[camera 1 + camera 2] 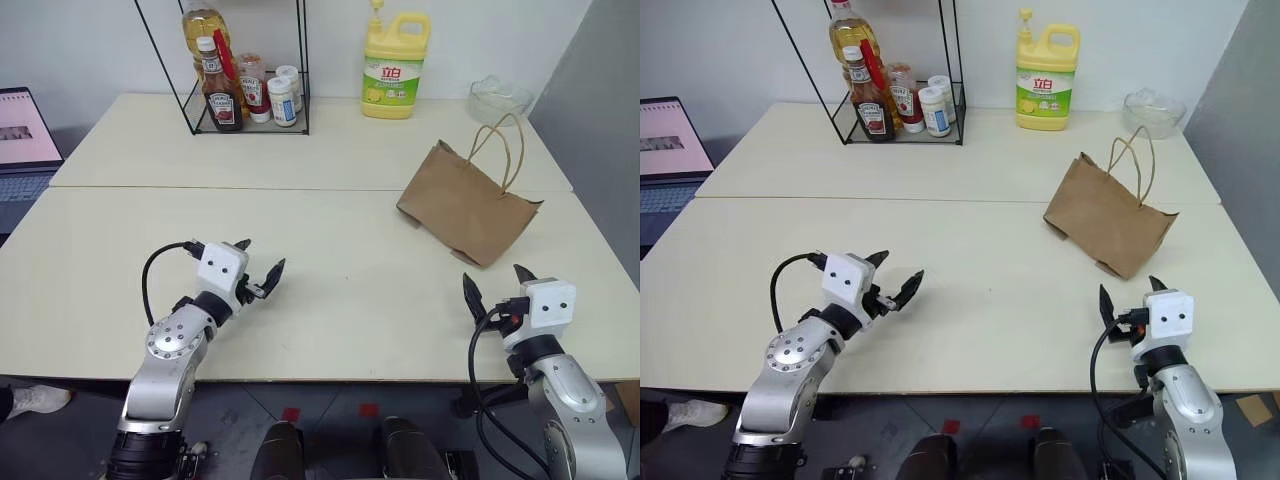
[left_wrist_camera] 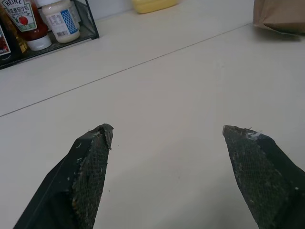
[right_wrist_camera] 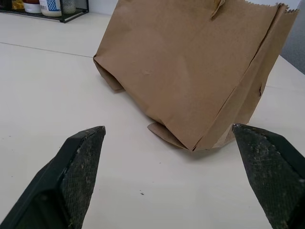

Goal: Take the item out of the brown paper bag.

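The right wrist view shows the brown paper bag [image 3: 190, 71] close ahead of the released right claw [image 3: 169, 138]. Head views add the released left claw [image 1: 258, 262], a wire rack [image 1: 245, 70] and a detergent bottle [image 1: 395, 65] on the surface [image 1: 330, 270].

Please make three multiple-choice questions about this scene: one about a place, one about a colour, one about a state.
1. Where does the brown paper bag stand?
A. on the table, ahead of the right gripper
B. inside the wire rack
C. on the floor

2. What colour is the detergent bottle?
A. red
B. yellow
C. blue

3. How are the left gripper and the right gripper?
A. both open, holding nothing
B. both shut on the bag
C. left shut, right open

Answers: 1 A, the bag rests on the table just beyond that gripper. 2 B, its body is yellow. 3 A, the fingers stand apart with nothing between.
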`<state>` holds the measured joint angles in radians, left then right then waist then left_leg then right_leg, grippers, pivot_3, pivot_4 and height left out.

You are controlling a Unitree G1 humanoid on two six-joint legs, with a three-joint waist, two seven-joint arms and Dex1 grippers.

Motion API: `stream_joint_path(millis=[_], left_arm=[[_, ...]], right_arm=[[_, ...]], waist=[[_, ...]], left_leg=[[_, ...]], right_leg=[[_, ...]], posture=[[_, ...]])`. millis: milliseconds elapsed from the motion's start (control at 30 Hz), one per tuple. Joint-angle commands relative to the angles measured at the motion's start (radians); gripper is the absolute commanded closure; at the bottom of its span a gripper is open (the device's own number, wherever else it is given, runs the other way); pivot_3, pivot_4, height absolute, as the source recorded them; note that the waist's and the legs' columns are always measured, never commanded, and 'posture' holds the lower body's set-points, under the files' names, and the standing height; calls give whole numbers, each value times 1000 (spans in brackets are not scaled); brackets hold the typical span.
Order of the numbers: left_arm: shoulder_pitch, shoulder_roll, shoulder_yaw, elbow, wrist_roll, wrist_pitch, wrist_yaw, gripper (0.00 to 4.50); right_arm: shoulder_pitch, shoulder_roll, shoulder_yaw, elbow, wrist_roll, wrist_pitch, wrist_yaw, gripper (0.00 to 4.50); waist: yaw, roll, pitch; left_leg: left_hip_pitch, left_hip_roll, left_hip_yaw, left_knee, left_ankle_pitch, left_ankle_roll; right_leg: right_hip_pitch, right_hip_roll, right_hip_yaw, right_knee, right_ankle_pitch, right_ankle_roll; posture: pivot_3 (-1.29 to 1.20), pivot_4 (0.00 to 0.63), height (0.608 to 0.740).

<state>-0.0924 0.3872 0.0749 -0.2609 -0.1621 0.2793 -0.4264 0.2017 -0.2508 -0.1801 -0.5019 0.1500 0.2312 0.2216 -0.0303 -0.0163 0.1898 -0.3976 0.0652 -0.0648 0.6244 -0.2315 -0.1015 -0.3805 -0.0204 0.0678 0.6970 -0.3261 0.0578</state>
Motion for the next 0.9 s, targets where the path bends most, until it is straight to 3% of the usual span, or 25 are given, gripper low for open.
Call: stream_joint_path(millis=[33, 500, 700, 900], left_arm=[[-8, -8, 15, -32, -27, -14, -2, 575], [-3, -1, 9, -50, -15, 7, 17, 575], [-43, 45, 19, -80, -36, 71, -21, 575], [-128, 104, 61, -88, -175, 165, -128, 575]], right_arm=[[-10, -4, -8, -15, 16, -22, 10, 0], [-19, -6, 1, -6, 10, -22, 28, 0], [3, -21, -1, -24, 14, -22, 54, 0], [-13, -83, -18, -132, 12, 17, 80, 0]], waist=[[0, 0, 0], [0, 0, 0], [-1, 0, 0], [-1, 0, 0]], left_leg=[[0, 0, 0, 0, 0, 0], [0, 0, 0, 0, 0, 0], [0, 0, 0, 0, 0, 0], [0, 0, 0, 0, 0, 0]], right_leg=[[0, 0, 0, 0, 0, 0], [0, 0, 0, 0, 0, 0], [0, 0, 0, 0, 0, 0], [0, 0, 0, 0, 0, 0]], posture=[[0, 150, 740], [0, 150, 740], [0, 150, 740], [0, 150, 740]])
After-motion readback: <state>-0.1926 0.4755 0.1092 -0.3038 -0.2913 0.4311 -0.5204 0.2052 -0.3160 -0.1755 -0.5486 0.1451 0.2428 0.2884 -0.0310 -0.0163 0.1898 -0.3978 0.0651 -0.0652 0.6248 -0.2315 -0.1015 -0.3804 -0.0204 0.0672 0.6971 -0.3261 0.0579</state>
